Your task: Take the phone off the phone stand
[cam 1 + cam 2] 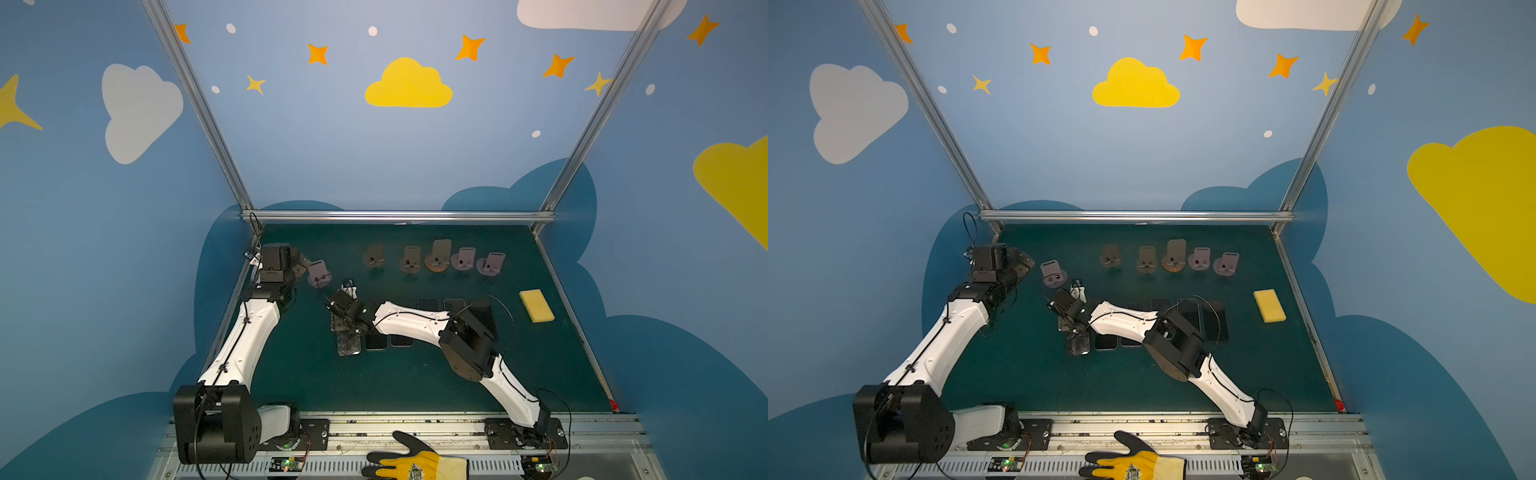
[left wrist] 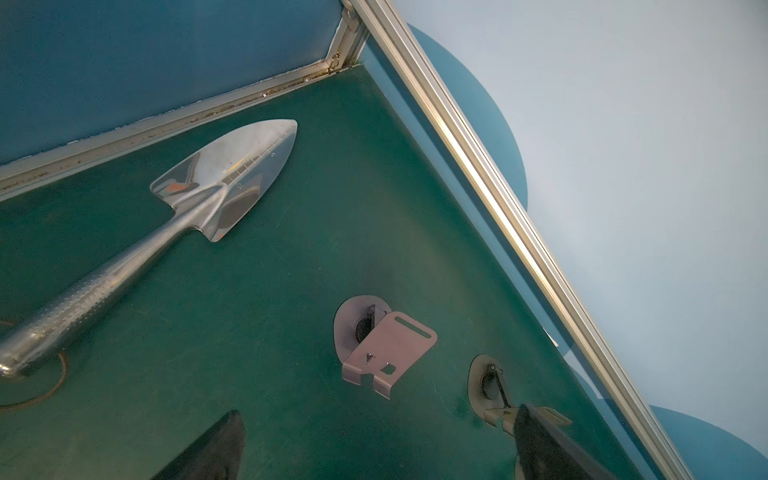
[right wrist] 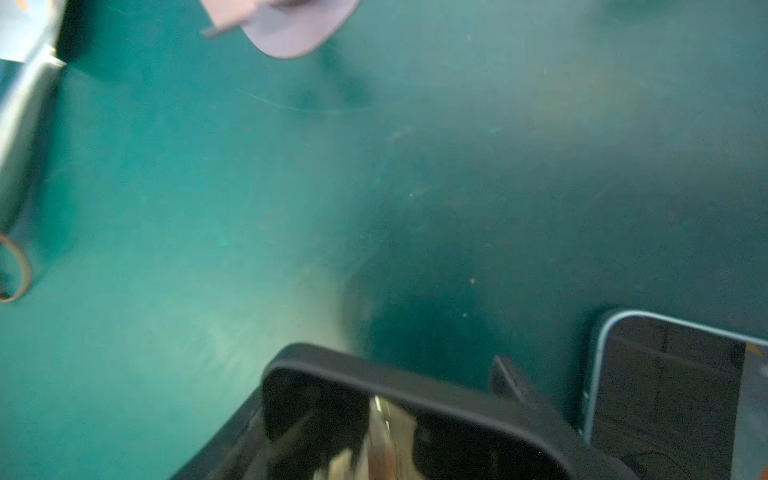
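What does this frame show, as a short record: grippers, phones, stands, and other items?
left gripper: open, empty, beside the leftmost phone stand
right gripper: appears closed on a black-cased phone
phone stands: six, all empty
other phones: several, flat on the green table
extras: yellow sponge; metal trowel; work glove at the front rail

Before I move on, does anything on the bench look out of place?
A metal garden trowel lies in the far left corner of the green mat, unrelated to this job. A yellow-and-black work glove rests on the front rail; I cannot tell whether a hand is in it.
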Controlling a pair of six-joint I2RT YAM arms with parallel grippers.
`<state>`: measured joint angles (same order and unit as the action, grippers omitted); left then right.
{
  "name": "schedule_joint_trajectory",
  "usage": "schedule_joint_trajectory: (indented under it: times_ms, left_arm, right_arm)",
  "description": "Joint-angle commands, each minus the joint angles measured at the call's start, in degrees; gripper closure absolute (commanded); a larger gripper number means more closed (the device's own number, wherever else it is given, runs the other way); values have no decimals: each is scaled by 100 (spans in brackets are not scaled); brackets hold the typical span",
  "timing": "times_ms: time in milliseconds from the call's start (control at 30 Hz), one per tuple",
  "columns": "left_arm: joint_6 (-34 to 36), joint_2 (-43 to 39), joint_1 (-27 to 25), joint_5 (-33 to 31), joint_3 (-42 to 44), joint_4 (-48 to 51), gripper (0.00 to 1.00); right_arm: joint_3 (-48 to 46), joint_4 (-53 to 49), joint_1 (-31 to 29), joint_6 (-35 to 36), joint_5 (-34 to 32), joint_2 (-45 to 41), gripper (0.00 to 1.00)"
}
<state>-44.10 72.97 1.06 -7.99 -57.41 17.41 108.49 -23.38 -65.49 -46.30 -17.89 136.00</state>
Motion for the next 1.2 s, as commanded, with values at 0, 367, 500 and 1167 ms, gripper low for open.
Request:
schedule_joint_trajectory:
  times_ms: [0,367,500,1167]
  left_arm:
    - [-52,6,-2,69,-130,68,0]
    - [-82,59,-4,122,-139,62,0]
    - [-97,77,25,140,-148,67,0]
    - [-143,14,114,270,-148,59,0]
  right_arm:
    - [124,-36,20,-97,-56,209,44]
    - [50,152,89,-208,-160,291,39]
    - [-12,43,96,-443,-342,221,37]
    - [-860,479,102,-937,-377,-108,30]
